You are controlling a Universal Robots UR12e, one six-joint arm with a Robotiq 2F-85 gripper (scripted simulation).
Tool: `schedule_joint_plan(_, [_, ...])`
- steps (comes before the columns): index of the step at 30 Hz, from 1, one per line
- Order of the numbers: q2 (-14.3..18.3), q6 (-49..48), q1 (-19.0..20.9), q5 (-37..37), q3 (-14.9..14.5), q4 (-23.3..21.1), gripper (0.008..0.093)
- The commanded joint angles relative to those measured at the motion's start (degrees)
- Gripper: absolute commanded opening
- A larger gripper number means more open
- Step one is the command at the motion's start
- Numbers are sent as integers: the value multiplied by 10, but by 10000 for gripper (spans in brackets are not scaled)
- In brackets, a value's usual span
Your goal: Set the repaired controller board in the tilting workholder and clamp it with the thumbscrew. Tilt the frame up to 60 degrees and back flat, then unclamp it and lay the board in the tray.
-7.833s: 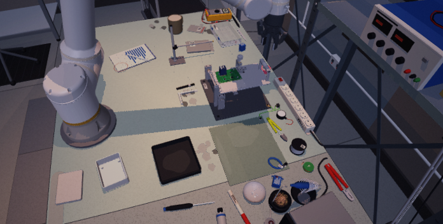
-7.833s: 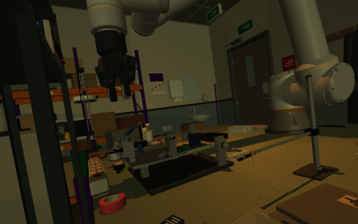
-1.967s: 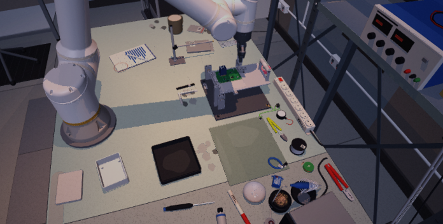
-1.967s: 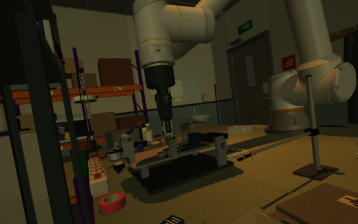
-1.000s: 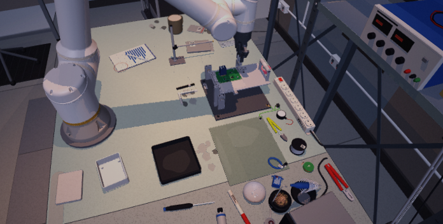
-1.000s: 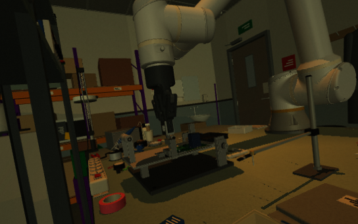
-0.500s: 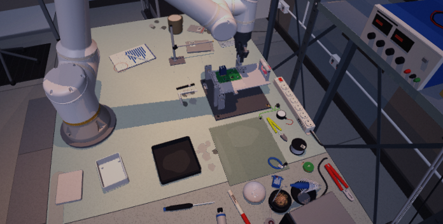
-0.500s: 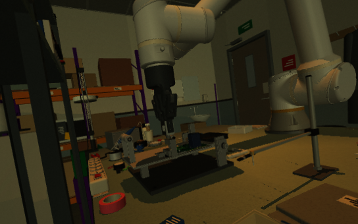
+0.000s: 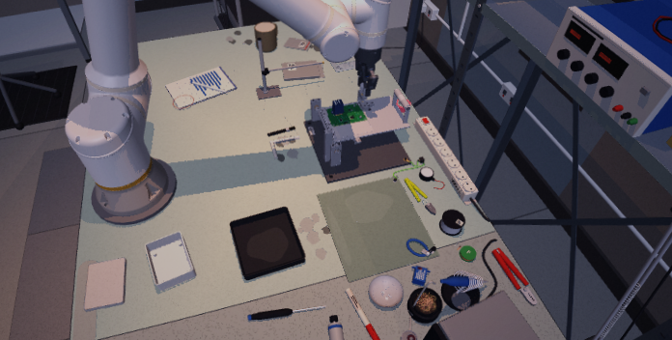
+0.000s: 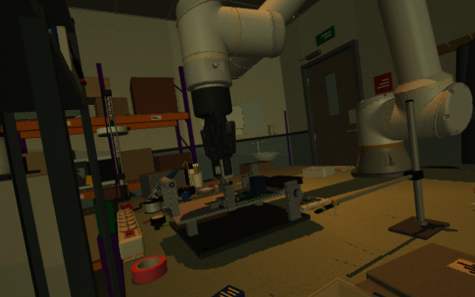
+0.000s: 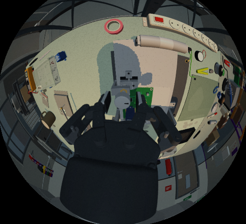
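The round grey thumbscrew [image 11: 121, 101] sits on top of the clamp block at the edge of the workholder [image 9: 359, 123], directly under my gripper. The green controller board [image 9: 346, 114] [image 11: 141, 97] lies in the flat frame beside the clamp, with a blue component on it. The black tray [image 9: 267, 242] lies empty toward the front of the bench. My gripper [image 11: 122, 100] [image 9: 365, 91] [image 10: 222, 168] points straight down over the thumbscrew with its fingers on either side of the knob, open and holding nothing.
The frame's end posts [image 9: 401, 105] rise on either side of my fingers. A power strip [image 9: 446, 158] runs along the bench edge beside the workholder. A stand with a horizontal rod [image 9: 263, 75] is behind it. A green mat [image 9: 376, 224] lies in front.
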Motion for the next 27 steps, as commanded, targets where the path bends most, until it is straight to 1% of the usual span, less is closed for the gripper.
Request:
schedule_joint_plan(1, [0, 0, 0, 0, 0, 0, 540])
schedule_joint_plan(8, [-3, 0, 0, 0, -2, 4, 540])
schedule_joint_plan(20, [-36, 0, 0, 0, -24, 59, 540])
schedule_joint_plan(27, [-40, 0, 0, 0, -27, 66, 540])
